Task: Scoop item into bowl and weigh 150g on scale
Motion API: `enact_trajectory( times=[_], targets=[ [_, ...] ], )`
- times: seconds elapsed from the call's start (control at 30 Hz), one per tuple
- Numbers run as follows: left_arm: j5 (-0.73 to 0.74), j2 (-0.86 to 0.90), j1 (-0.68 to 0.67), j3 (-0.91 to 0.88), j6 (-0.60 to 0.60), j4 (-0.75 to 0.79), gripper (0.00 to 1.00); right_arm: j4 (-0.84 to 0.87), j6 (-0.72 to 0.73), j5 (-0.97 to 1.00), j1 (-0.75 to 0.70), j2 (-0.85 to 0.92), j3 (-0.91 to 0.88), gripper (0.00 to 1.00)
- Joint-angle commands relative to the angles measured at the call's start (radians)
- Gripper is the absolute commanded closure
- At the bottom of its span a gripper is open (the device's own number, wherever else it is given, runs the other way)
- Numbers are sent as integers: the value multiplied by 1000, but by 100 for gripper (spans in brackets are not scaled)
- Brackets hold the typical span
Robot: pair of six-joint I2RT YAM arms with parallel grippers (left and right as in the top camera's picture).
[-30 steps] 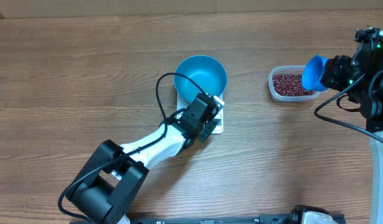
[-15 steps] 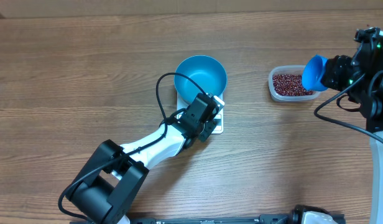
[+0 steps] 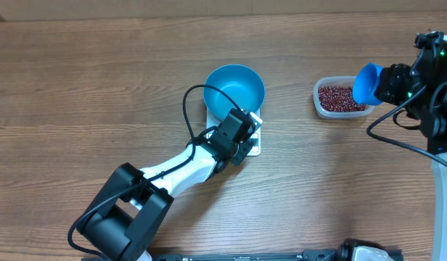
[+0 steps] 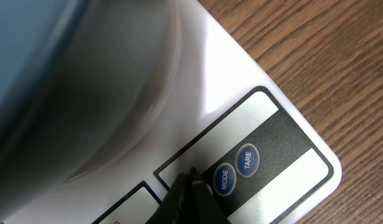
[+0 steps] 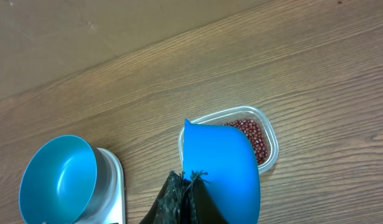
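Observation:
The bright blue bowl (image 3: 234,88) stands empty on the white scale (image 3: 255,146). My left gripper (image 3: 242,147) is shut, and its tip (image 4: 193,175) rests on the scale's (image 4: 229,81) front panel just left of the MODE button (image 4: 224,179). The bowl's underside (image 4: 30,62) looms blurred beside it. At the right, my right gripper (image 5: 191,180) is shut on a small blue scoop (image 3: 367,83), which hangs over the right end of a clear tub (image 3: 339,98). The item, red-brown beans (image 5: 250,134), lies in that tub. The scoop (image 5: 222,168) hides part of the beans.
The left arm's black cable (image 3: 191,109) loops up beside the bowl. The right arm and its cables (image 3: 427,109) stand at the table's right edge. Bare wooden tabletop (image 3: 100,87) lies to the left and behind.

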Motion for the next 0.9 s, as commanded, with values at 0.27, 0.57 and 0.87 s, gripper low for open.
enact_trajectory(
  times=[0.27,0.57,0.87],
  targets=[
    [-33,-3,-32,4,43,-17,96,8,0,10,-3,-10,25,96],
    [-35,6,-26,4,22,-13,96,4,0,10,-3,-10,25,96],
    [-45,6,6,4,-47,-18,96,4,-1,10,-3,-10,25,96]
  ],
)
